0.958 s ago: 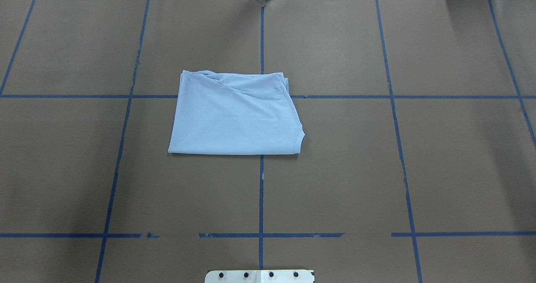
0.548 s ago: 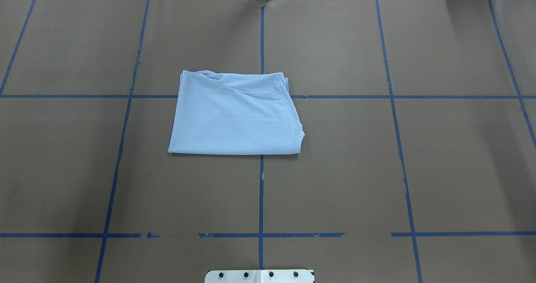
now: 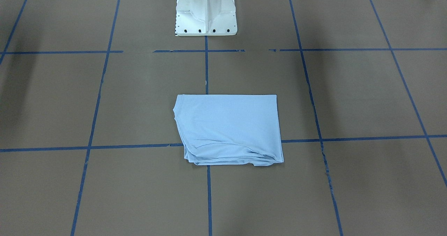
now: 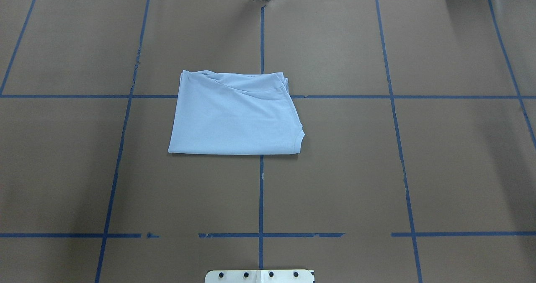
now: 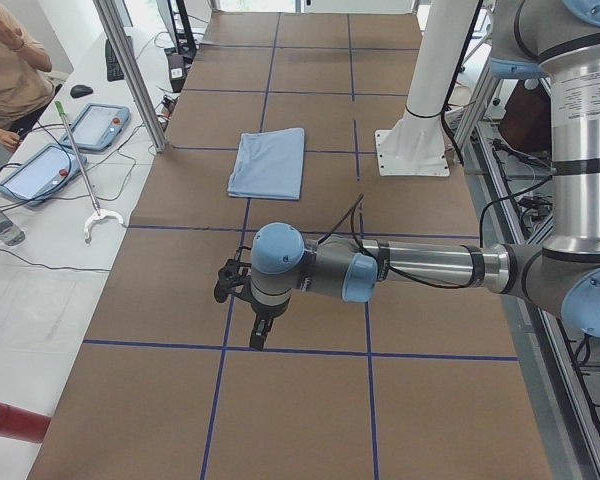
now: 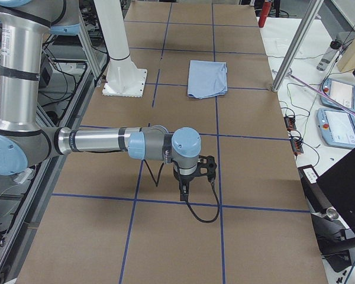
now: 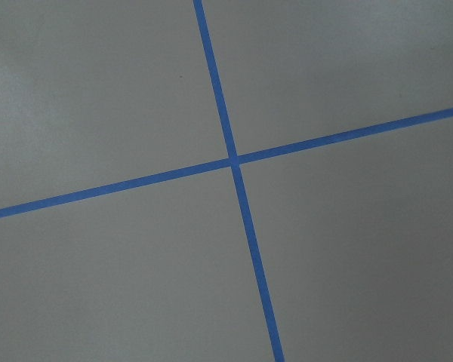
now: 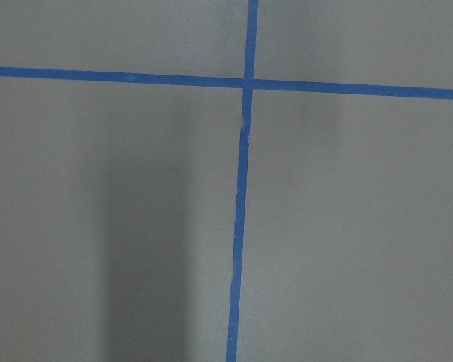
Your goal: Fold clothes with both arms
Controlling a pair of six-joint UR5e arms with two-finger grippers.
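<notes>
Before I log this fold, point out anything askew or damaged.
The T-shirt is folded but uneven: its far edge shows offset layers and a diagonal crease. The blue tape left of it is frayed.

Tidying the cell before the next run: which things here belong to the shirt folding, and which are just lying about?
Job: light blue T-shirt, left arm, right arm.
Lying about: tablets, clear bottle, hooked pole on the side bench.

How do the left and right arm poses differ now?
Left arm stretches over the table at its left end; right arm at its right end. Left arm's wrist view shows a tape cross skewed; right arm's shows its cross square. Both are low, horizontal, clear of the T-shirt.
</notes>
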